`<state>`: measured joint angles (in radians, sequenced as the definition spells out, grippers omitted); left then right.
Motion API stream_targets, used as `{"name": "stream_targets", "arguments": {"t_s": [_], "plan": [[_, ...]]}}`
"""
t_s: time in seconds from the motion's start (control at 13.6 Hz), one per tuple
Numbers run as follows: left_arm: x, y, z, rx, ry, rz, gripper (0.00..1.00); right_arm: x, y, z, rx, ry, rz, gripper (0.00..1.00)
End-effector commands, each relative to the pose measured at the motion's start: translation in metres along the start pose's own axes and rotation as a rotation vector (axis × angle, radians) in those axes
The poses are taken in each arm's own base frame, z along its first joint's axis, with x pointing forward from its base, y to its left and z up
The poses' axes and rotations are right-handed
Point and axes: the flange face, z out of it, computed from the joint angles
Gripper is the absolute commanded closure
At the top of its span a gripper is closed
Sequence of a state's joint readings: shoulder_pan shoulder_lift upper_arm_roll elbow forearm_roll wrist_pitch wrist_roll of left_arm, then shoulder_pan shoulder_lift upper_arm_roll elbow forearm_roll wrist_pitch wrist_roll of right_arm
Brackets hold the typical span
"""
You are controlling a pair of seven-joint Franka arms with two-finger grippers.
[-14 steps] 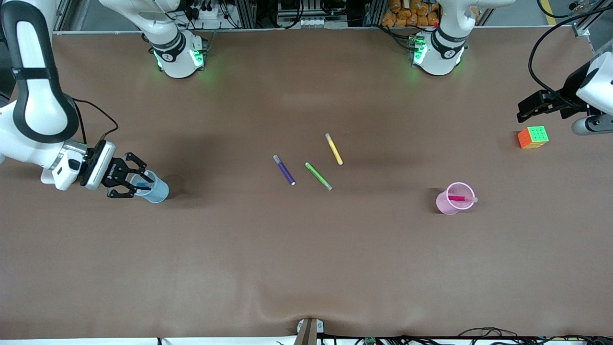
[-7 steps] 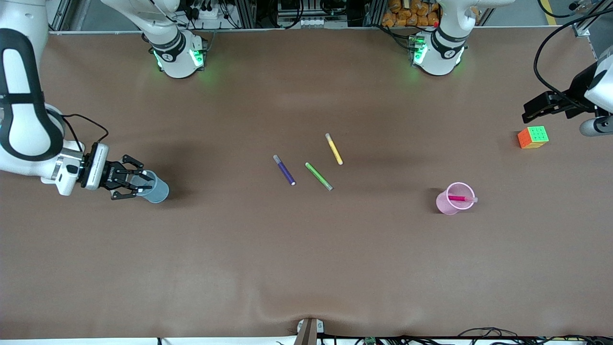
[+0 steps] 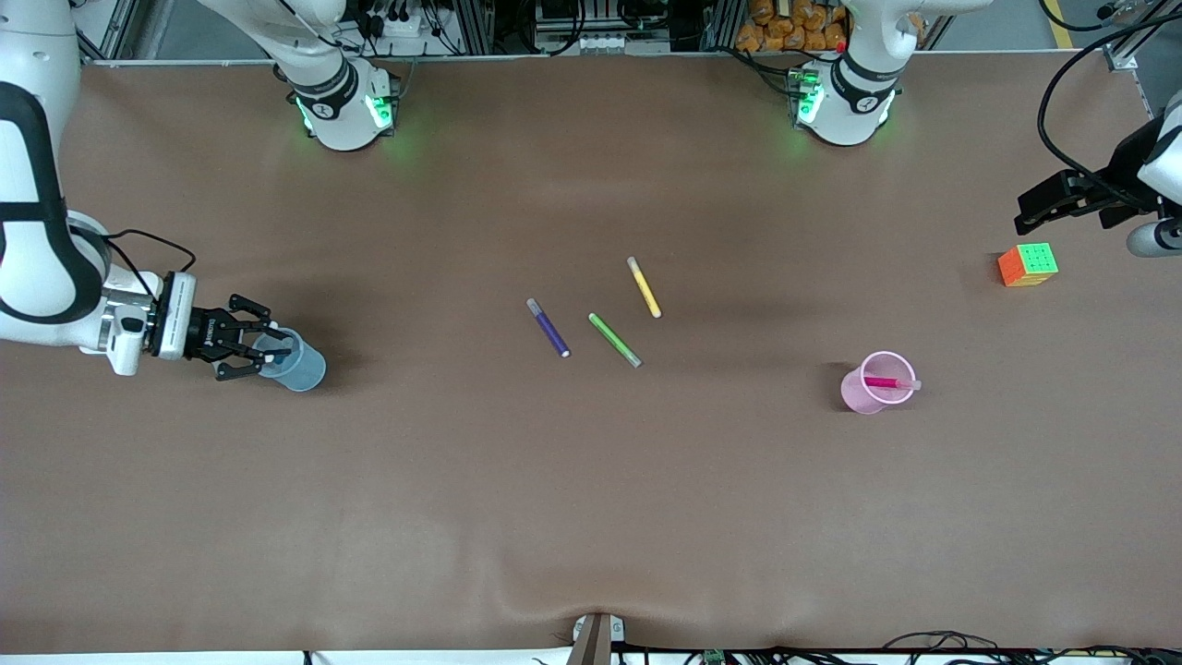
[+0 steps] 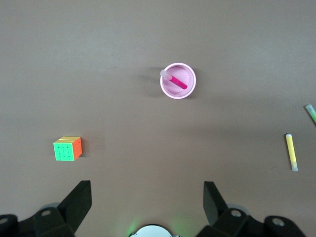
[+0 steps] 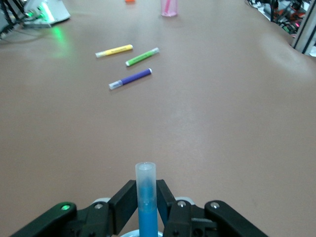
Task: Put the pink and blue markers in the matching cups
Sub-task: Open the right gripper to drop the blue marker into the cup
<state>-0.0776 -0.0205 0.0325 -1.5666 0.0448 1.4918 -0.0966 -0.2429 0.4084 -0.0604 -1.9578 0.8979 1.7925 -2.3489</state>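
Note:
My right gripper (image 3: 263, 353) is shut on the blue marker (image 3: 275, 353) at the rim of the light blue cup (image 3: 300, 369), near the right arm's end of the table. In the right wrist view the fingers (image 5: 126, 200) clamp the marker (image 5: 146, 192) just below its greyish cap, with the cup rim (image 5: 126, 234) under it. The pink marker (image 3: 888, 381) lies inside the pink cup (image 3: 863, 392); both also show in the left wrist view, marker (image 4: 177, 81) and cup (image 4: 190, 89). My left gripper (image 3: 1027, 214) is open and empty, high over the table edge by the cube; its jaws (image 4: 147, 197) stand wide apart.
A dark purple marker (image 3: 548, 328), a green marker (image 3: 614, 339) and a yellow marker (image 3: 644, 287) lie together mid-table. A colour cube (image 3: 1028, 264) sits near the left arm's end of the table.
The right arm has swung lower and its wrist drew slightly toward the table end, still holding the blue marker at the blue cup. The left gripper has drifted farther toward its table edge.

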Motion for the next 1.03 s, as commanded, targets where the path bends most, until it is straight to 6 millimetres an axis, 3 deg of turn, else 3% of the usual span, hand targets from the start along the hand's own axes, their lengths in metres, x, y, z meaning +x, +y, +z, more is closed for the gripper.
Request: {"name": "stream_targets", "arguments": {"t_s": [0.0, 0.07, 0.15, 0.22, 0.59, 0.95], "plan": [[-0.009, 0.009, -0.005, -0.012, 0.0, 0.034, 0.0, -0.017, 0.0, -0.005, 0.0, 0.058, -0.029, 1.0], [-0.01, 0.009, -0.005, -0.012, 0.002, 0.034, 0.0, -0.02, -0.001, -0.006, 0.006, 0.067, -0.042, 0.85], [-0.012, 0.009, -0.007, -0.012, 0.005, 0.034, 0.0, -0.018, 0.0, -0.009, 0.008, 0.074, -0.055, 0.11], [-0.013, 0.009, -0.005, -0.012, 0.005, 0.034, 0.0, -0.017, 0.0, -0.009, 0.02, 0.092, -0.061, 0.0], [-0.015, 0.01, -0.004, -0.016, 0.012, 0.036, 0.0, -0.009, 0.001, -0.01, 0.045, 0.093, -0.01, 0.0], [-0.015, 0.011, -0.005, -0.02, 0.013, 0.038, 0.0, 0.015, 0.018, -0.011, 0.05, 0.071, -0.042, 0.0]]}}
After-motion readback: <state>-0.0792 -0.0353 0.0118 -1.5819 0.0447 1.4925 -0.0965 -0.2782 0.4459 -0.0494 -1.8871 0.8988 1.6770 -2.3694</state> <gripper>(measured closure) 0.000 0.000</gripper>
